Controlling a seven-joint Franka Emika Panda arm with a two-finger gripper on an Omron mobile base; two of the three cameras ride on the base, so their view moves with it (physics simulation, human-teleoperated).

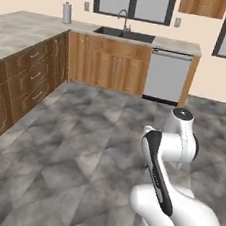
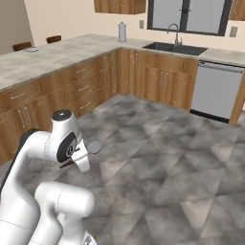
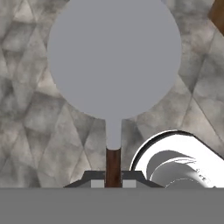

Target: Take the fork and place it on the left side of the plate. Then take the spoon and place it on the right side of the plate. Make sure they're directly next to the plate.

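Brown at the handle and grey at the bowl, the spoon (image 3: pixel 113 70) sits clamped between the two finger tips, which press its dark stem from both sides at the 6 o'clock edge of the hand view. The gripper (image 3: pixel 113 183) is thus closed down to the width of that narrow handle. From the pinch the stem runs toward 12 o'clock, turns pale grey, and widens into a large round bowl that covers the upper middle of the hand view, seen against the grey marbled floor (image 3: pixel 30 131).

In the right base view the spoon (image 2: pixel 87 150) pokes out beside the arm's upper joint, its round bowl toward 3 o'clock of the joint and its dark handle slanting back toward 8 o'clock; the fingers themselves are probably hidden behind the white link there, so the grasp cannot be checked from this side. The utensil hangs in the air over the floor, well apart from every counter.

Farther out, wooden cabinets (image 2: pixel 72 91) run along the 9 o'clock side under a pale stone counter (image 2: pixel 57 57). At 12 o'clock lies a dark sink (image 2: pixel 174 48) with a faucet, and a dishwasher (image 2: pixel 217 93) stands at about 2 o'clock. A paper-towel roll (image 2: pixel 122 32) stands on the counter corner near 11 o'clock.
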